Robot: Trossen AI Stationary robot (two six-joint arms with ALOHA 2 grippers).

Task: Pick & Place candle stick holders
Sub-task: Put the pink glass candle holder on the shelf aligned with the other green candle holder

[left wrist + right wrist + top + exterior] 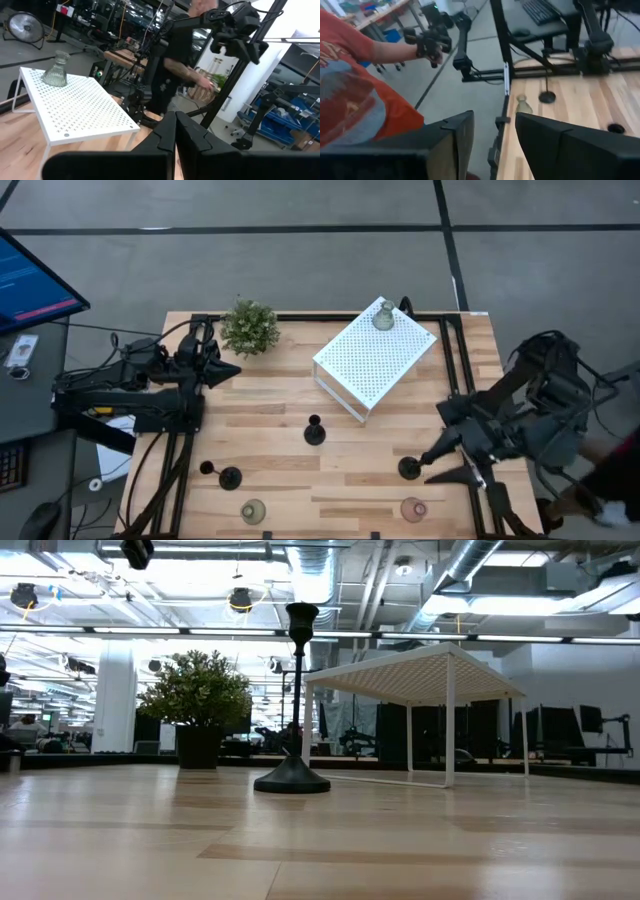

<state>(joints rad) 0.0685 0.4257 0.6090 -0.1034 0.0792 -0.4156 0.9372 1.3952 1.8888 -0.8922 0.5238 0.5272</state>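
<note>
1. End effector. The right gripper [432, 466] sits high over the near right part of the table. Its two fingers are moderately apart, and the gap between them is empty. It holds nothing.

2. Target. A black candle stick holder [409, 469] stands upright on the table, well below the fingertips. There is no contact. The gripper is moving high above the table, not closing in on this holder.

3. Recommended method.
   - Line up the finger gap with the thin stem, not the round base.
   - Advance until the stem stands between the fingers, then close on it.
   - Lift vertically, since a narrow stem will probably tip under any sideways pull.

4. Clearance. The pink glass holder [413, 508] stands to one side of the target. Keep the outer finger away from it during the approach.

5. Farther out.
   - A second black holder [314, 430] stands well ahead of the gripper, near the table centre.
   - The white perforated box [370, 360] lies beyond that, with a greenish glass holder [383, 317] on top.

6. Idle arm. The left gripper [232, 370] waits at the left side of the table, with its fingers pressed together.
</note>
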